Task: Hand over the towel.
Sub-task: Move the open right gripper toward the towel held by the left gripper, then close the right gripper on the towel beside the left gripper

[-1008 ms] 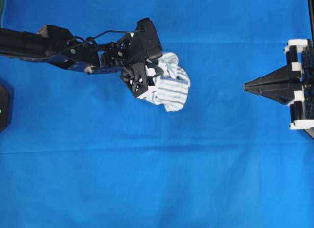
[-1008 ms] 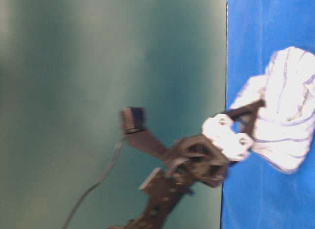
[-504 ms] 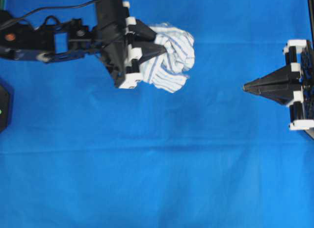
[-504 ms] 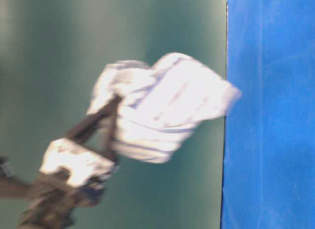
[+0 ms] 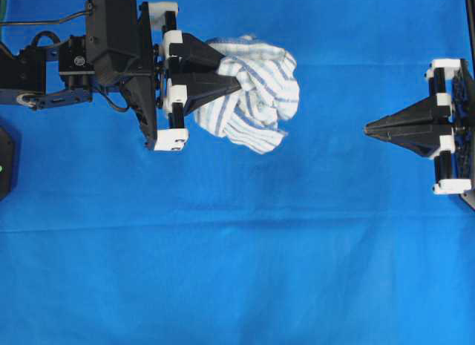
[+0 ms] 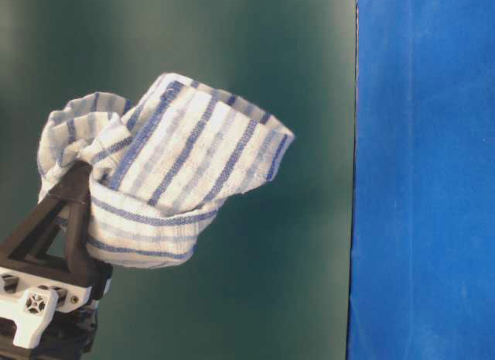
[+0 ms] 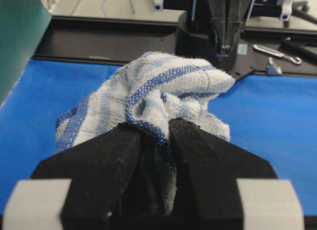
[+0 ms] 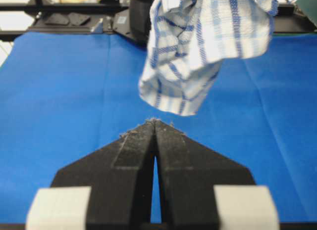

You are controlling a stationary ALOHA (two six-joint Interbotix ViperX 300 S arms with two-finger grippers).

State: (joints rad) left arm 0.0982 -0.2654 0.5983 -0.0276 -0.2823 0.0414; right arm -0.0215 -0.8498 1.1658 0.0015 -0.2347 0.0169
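Note:
The towel (image 5: pixel 256 89), white with thin blue and grey stripes, hangs bunched in the air above the blue sheet (image 5: pixel 237 248). My left gripper (image 5: pixel 234 72) is shut on the towel, a fold of cloth pinched between its black fingers (image 7: pixel 124 146). In the left wrist view the towel (image 7: pixel 168 89) bulges out past the jaws. In the table-level view the towel (image 6: pixel 178 166) sits high, well off the sheet. My right gripper (image 5: pixel 369 127) is shut and empty at the right edge, pointing left toward the towel (image 8: pixel 208 37), which hangs ahead of and above the right gripper (image 8: pixel 155 122).
The blue sheet (image 8: pixel 59 91) covers the whole table. A black object (image 5: pixel 6 163) sits at the left edge. The dark base of the right arm (image 7: pixel 223 27) stands beyond the sheet's far edge.
The left gripper has lifted the towel off the sheet, turned level and swung it up and a little left. The right gripper has stayed in place, shut.

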